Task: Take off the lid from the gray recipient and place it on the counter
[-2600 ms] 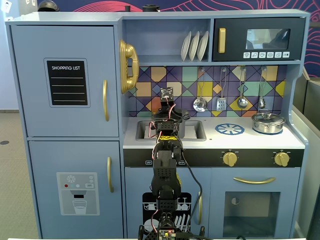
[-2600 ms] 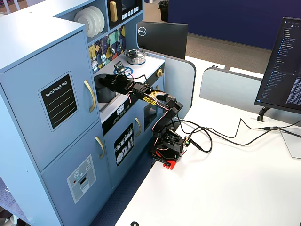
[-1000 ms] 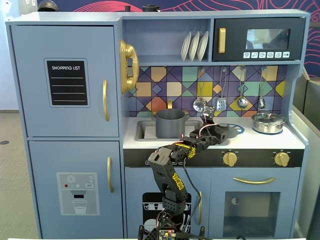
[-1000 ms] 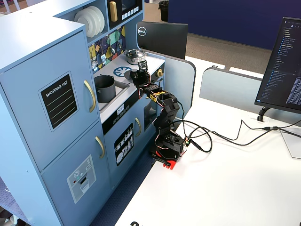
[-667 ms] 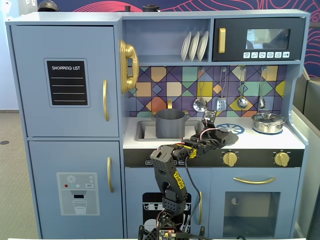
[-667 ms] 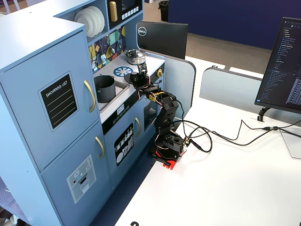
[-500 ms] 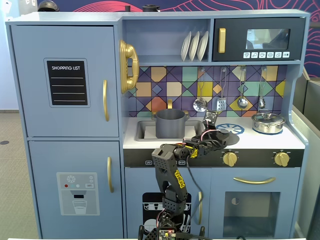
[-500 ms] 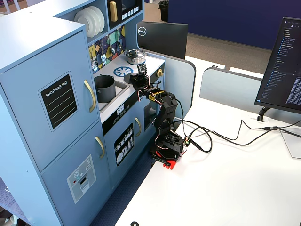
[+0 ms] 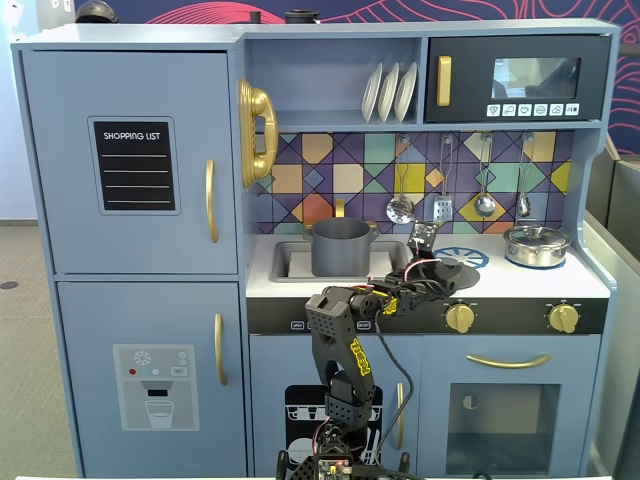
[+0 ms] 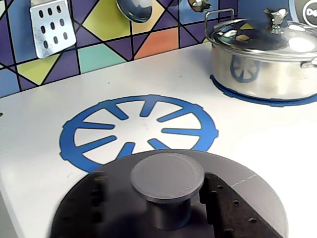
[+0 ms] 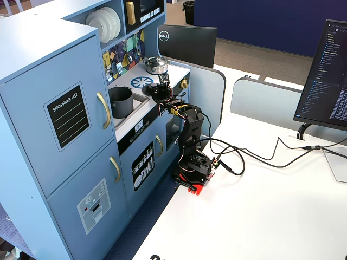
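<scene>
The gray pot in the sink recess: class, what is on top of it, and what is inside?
Nothing is on top of the gray pot; its mouth is open. The dark gray lid is at or just above the counter, near the blue burner ring. The pot's inside cannot be seen.

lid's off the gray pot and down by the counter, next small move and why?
Probably lift the open gripper away from the lid. The gripper is open around the knob of the dark gray lid beside the blue burner ring, clear of the gray pot and the silver pot. Whether the lid already touches the counter is unclear.
</scene>
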Action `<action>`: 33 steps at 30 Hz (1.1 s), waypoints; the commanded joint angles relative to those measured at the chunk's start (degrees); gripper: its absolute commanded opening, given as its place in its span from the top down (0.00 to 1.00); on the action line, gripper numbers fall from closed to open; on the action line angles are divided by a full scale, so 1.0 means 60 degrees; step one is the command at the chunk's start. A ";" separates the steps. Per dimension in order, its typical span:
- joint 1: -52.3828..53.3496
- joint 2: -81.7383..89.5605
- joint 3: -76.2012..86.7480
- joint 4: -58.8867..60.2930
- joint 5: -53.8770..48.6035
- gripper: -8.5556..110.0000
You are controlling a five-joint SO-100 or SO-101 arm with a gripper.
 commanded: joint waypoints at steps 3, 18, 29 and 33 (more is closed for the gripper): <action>0.0308 0.0527 0.0044 -0.0117 -0.0161 0.70; 0.0015 0.1831 0.0088 -0.0103 -0.0073 0.73; -0.0879 0.7676 0.2007 0.4907 0.0410 0.83; -0.1421 0.9199 0.1362 0.8218 0.0410 0.92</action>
